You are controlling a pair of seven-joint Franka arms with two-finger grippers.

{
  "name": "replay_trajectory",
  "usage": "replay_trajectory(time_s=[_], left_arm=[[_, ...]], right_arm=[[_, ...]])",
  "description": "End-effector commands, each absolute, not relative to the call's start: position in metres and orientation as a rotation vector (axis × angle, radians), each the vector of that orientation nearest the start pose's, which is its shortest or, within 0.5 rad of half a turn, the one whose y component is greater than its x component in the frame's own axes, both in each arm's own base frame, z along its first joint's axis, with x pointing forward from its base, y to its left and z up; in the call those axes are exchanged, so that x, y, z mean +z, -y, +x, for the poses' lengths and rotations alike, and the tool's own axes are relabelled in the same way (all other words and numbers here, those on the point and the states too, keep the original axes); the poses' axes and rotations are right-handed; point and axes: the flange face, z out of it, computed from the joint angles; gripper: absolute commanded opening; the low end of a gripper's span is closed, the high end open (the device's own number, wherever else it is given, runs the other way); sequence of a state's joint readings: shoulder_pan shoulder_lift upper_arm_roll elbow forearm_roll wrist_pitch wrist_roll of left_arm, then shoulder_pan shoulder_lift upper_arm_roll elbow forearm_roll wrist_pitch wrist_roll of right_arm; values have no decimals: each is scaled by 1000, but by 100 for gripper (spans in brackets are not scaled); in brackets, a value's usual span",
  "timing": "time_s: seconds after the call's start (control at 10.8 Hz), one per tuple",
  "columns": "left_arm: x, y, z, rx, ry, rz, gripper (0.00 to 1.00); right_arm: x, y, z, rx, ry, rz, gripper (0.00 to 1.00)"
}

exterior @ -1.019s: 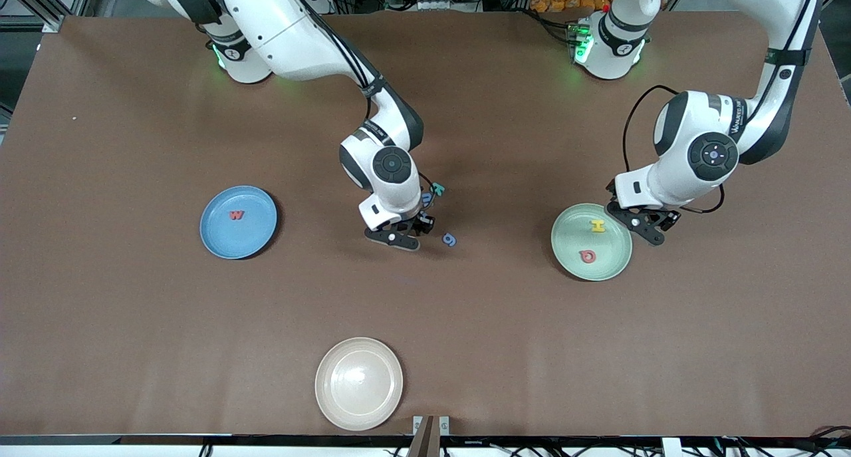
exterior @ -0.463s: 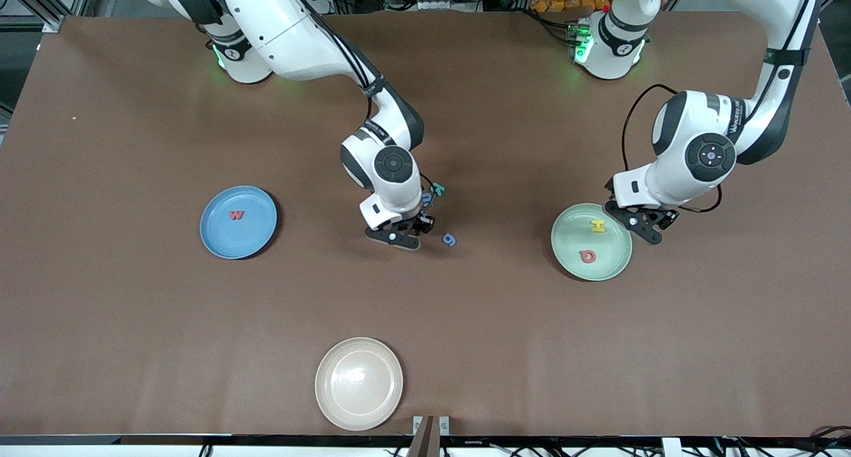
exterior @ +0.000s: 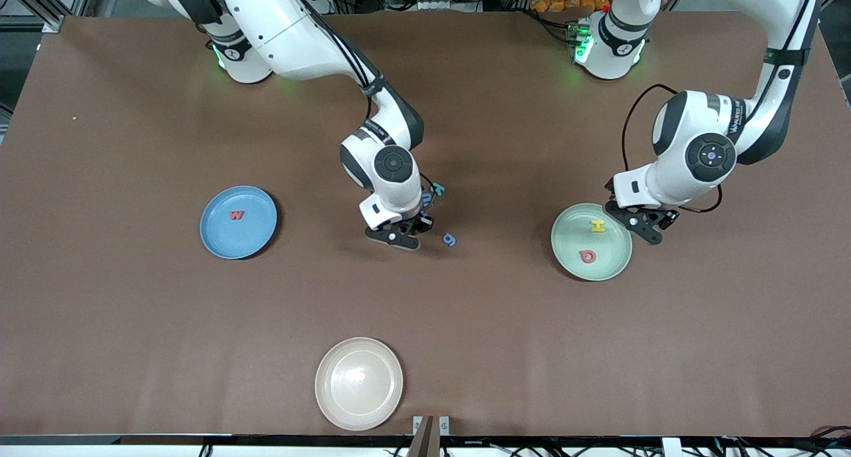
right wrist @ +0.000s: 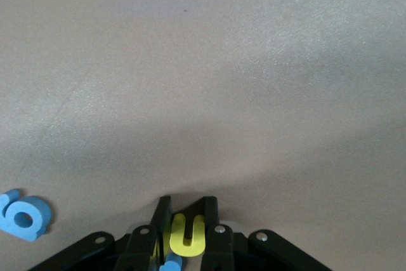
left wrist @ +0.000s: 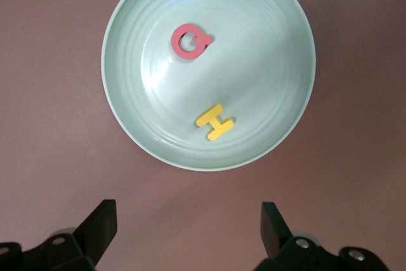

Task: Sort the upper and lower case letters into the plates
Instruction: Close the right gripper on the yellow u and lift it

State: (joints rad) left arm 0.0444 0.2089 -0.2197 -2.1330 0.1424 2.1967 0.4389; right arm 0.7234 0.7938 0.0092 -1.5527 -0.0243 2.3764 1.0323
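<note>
Clamping a small yellow foam letter for sorting, the right end effector is shut low at the counter; the left end effector, fully spread and empty, waits at the pale green round plate's two o'clock edge.

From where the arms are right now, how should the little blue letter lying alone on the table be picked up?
The blue letter lies flat on the brown table, so come straight down from above. Pinch it across its round loop, outer edge to outer edge, with the fingertips touching the table. It lies apart from the other letters, beside the right pincer.
</note>
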Motion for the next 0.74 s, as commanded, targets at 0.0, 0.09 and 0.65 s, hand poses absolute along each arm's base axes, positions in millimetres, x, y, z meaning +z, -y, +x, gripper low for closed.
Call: replay_trajectory(time_s=[0.0,0.09,0.65], left_arm=[[315,91,548,206,-1045,-2924,100],[315,91,548,206,-1045,-2924,100],[314,90,547,225,-1043,-2925,100]], right_arm=[[185,-469,534,-63,-470,-3089,0],[194,-463,541,-70,-480,-3081,0],[282,-352,599,129,-341,-3151,0]])
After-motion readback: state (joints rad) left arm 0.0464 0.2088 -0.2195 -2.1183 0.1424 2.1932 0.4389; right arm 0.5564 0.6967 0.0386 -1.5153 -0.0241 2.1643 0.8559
